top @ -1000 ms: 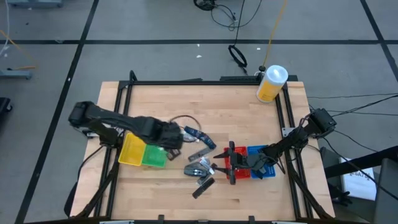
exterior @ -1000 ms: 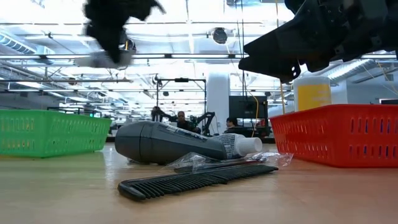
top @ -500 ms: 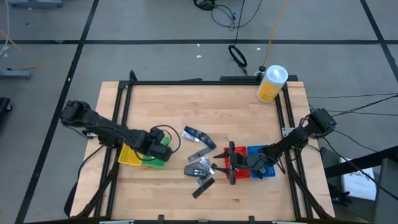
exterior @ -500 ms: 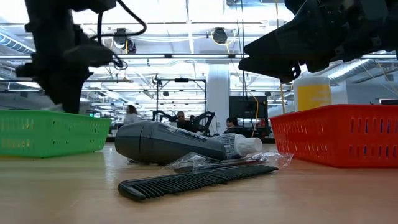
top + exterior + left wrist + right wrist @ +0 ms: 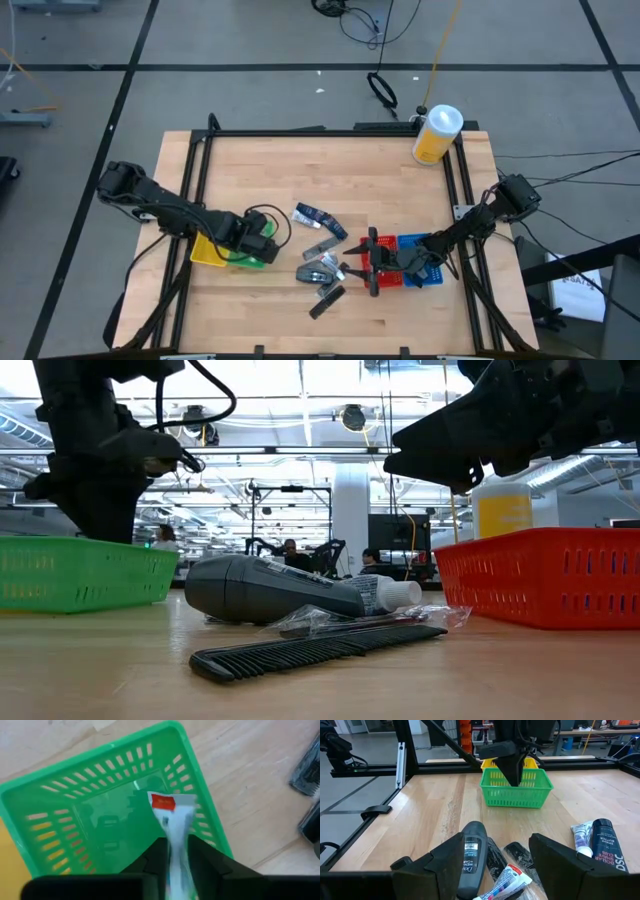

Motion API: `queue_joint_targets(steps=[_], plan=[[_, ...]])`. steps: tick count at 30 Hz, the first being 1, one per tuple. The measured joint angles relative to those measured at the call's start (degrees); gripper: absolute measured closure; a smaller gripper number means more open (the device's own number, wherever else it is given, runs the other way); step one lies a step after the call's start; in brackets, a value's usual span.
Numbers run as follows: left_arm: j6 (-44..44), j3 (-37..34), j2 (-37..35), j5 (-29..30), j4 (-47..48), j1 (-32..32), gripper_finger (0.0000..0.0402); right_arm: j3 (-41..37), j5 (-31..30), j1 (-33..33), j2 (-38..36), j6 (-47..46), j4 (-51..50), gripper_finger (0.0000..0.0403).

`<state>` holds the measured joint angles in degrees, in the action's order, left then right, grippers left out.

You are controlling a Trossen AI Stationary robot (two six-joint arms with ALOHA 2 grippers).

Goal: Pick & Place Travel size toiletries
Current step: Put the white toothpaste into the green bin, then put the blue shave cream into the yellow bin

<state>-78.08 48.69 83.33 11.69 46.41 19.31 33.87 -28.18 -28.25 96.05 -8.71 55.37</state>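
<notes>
Your left gripper (image 5: 175,857) pinches a white packet (image 5: 172,817) with red label over the green bin (image 5: 60,790); right gripper (image 5: 495,855) hangs wide

Left pincer (image 5: 176,851) hides the packet's (image 5: 172,815) lower end.

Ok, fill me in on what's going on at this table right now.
The left gripper hangs over the green bin, shut on a small white packet with a red label that has not been let go. The right gripper waits open by the red bin, facing the remaining toiletries on the wood: a grey tube, a black comb and a dark blue tube.
</notes>
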Motion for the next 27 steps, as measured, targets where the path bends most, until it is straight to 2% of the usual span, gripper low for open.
queue_joint_targets(steps=[8,13,16,18,22,25,27], plan=[[8.05,0.6,-0.97,-5.14,0.19,-2.12,0.0215,0.0,0.0,0.0,0.01,0.0,-0.2,0.0188],[17.46,3.41,-4.44,0.19,-4.82,-3.18,0.019,0.0,0.0,0.03,0.02,0.0,-0.17,0.0188],[28.77,4.13,-5.67,7.4,-15.17,-3.43,0.0188,0.0,0.0,0.04,0.0,0.0,-0.17,0.0188],[39.64,4.02,-5.43,11.41,-23.9,-3.39,0.0188,0.0,-0.02,0.04,0.0,0.0,0.04,0.0188],[63.76,3.67,-1.23,12.35,-41.86,-4.58,0.0188,0.02,-0.04,0.04,0.02,-0.03,0.09,0.0188],[71.44,3.69,2.83,12.13,-53.34,-6.0,0.0188,0.06,-0.02,0.04,0.0,-0.52,-0.22,0.0188],[73.24,3.62,5.3,9.8,-56.61,-7.28,0.0188,0.02,-0.02,0.04,0.01,-0.57,-0.22,0.0188]])
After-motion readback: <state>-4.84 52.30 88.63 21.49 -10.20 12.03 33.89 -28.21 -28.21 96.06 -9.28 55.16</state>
